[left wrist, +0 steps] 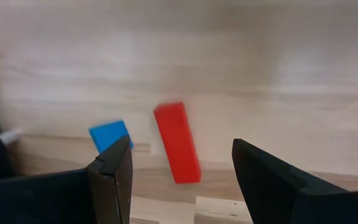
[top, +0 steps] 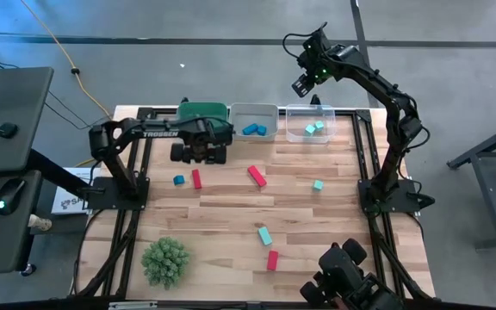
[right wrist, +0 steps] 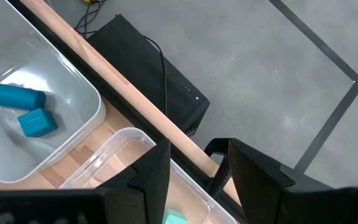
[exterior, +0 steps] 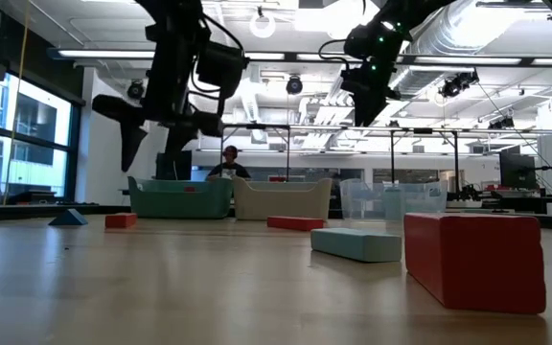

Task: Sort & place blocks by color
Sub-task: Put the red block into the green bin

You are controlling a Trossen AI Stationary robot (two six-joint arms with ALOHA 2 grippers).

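Pale wood-plank table (top: 231, 215) with a black metal frame. Along its far edge sit three bins: a dark green plastic bin (top: 203, 112), a white plastic bin (top: 254, 119) holding two blue blocks (top: 254, 130), and a clear plastic bin (top: 309, 121) holding light teal blocks (top: 314, 128).

The left gripper (top: 199, 153), marked TROSSEN on the arm, hangs just in front of the green bin with its fingers spread and nothing between them. The left wrist view shows a small blue wedge (left wrist: 109, 134) and a short red bar (left wrist: 177, 142) lying on the wood just beside each other.

Loose on the table in the high view: a tilted red bar (top: 257, 176), a teal cube (top: 318, 185), a teal bar (top: 265, 235) and a red block (top: 272, 260) nearest the front. A green spiky ball (top: 165, 261) sits at the front left.

The right gripper (top: 305, 83) hovers beyond the table's far edge above grey floor, fingers apart, empty. The low view alone shows a person (exterior: 226, 163) behind the bins.
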